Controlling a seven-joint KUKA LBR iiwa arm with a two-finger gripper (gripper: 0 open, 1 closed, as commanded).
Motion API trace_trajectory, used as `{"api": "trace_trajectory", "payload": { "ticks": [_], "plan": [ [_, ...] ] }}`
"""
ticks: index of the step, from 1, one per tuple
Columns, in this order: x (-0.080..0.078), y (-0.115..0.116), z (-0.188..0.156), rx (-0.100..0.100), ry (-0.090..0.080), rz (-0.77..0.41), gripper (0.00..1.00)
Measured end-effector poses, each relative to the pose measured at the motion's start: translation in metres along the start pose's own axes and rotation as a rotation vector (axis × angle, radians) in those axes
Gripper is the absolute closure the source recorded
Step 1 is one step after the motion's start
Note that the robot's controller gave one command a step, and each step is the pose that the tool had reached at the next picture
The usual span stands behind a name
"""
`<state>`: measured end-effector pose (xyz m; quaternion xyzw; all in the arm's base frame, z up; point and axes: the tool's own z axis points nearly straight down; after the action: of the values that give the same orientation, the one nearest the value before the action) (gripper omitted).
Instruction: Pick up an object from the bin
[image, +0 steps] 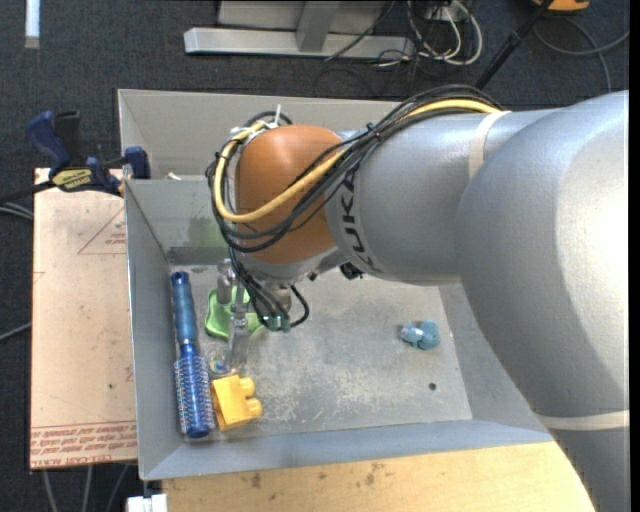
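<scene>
Hanging over the left part of the bin (300, 445), the fingers (236, 328) are down at a green plastic piece (218, 315); whether they are parted or closed, I cannot tell. A blue hairbrush (187, 355) lies just left, a yellow block (236, 401) nearby.

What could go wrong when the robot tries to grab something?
The tool hangs right by the green thing, with the blue hairbrush and yellow block crowded close, so it might bump or drag those instead. Everything there sits near the bin's wall, so the tool could perhaps knock against it.
</scene>
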<state>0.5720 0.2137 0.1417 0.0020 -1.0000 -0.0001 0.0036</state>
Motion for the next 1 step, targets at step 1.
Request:
{"api": "trace_trajectory", "payload": {
  "ticks": [1],
  "plan": [
    [-0.0785,-0.0650,0.0577,0.002,-0.015,-0.419,0.00]
  ]
}}
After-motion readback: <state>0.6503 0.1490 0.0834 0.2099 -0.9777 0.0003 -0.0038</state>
